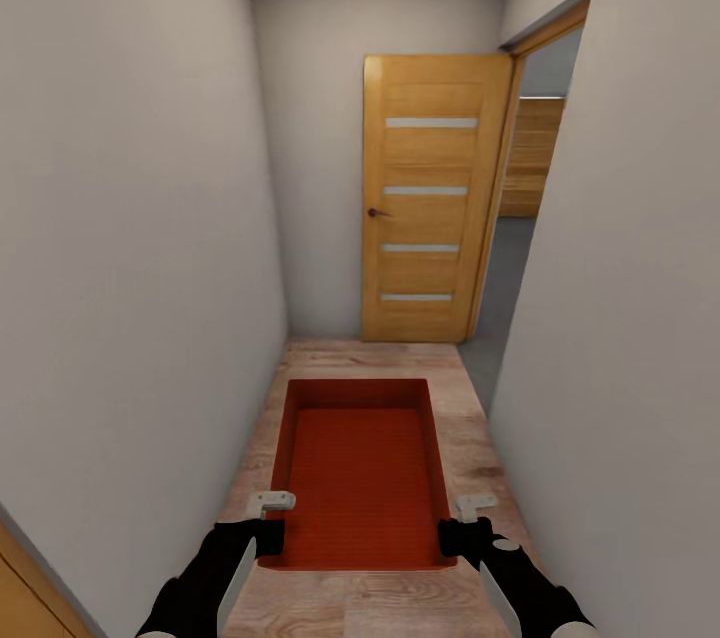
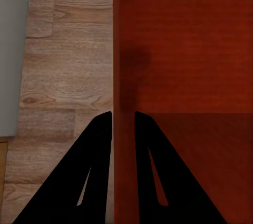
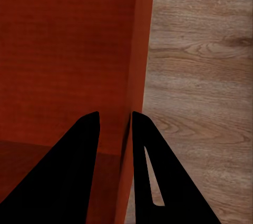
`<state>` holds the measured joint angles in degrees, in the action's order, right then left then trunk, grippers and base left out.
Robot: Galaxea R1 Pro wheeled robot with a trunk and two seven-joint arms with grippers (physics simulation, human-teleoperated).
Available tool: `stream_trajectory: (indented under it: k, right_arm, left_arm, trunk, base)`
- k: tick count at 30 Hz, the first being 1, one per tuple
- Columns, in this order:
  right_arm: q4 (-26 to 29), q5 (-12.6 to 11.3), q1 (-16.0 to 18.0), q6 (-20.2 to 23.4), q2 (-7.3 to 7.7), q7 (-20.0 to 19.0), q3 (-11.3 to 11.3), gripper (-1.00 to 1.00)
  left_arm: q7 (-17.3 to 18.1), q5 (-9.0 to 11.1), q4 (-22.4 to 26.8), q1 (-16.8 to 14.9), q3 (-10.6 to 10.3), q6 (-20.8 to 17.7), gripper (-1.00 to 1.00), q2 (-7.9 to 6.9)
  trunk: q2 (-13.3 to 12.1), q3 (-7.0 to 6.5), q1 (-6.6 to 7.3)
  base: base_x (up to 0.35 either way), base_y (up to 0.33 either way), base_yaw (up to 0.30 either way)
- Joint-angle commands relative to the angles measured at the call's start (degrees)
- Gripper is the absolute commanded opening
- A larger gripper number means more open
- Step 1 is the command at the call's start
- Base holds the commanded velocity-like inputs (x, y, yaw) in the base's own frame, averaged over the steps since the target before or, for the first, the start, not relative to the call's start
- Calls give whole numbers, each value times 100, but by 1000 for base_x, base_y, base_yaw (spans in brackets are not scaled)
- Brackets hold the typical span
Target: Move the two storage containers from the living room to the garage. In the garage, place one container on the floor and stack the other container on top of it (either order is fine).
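Between the two black pincers, the storage container (image 1: 362, 478) is red-orange, its bottom finely ribbed and its walls a darker red. Under it the floor (image 1: 470, 438) is light wood plank with brown grain. Ahead of the pincers, the door (image 1: 433, 198) is honey-coloured wood with four pale horizontal strips. The walls (image 1: 130, 248) are plain pale grey.

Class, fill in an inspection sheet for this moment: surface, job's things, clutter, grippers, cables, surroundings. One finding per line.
Surface: light wood-plank floor of a narrow corridor.
Job's things: one red-orange container, empty, carried between both arms.
Clutter: nothing seen.
Grippers: left gripper clamps the container's left wall; right gripper clamps its right wall, one finger inside, one outside.
Cables: nothing seen.
Surroundings: pale walls on both sides; wooden door open ahead, grey floor beyond the doorway.
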<state>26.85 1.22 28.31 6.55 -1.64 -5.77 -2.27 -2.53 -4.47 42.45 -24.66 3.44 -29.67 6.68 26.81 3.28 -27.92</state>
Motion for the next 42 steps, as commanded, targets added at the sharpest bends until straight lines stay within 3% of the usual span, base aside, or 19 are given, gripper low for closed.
stream_trajectory:
  k: [1,42]
  right_arm:
    - [-4,73,-1,39,6,-11,-133,-100]
    - [-4,72,-1,39,6,-11,-133,-100]
  left_arm:
    - [-116,-264,62,-9,17,-39,-100,-26]
    - [-116,-265,62,-6,17,-39,-100,-26]
  trunk:
    - [12,12,-6]
    - [12,12,-6]
  base:
    - [327,0,0]
    - [327,0,0]
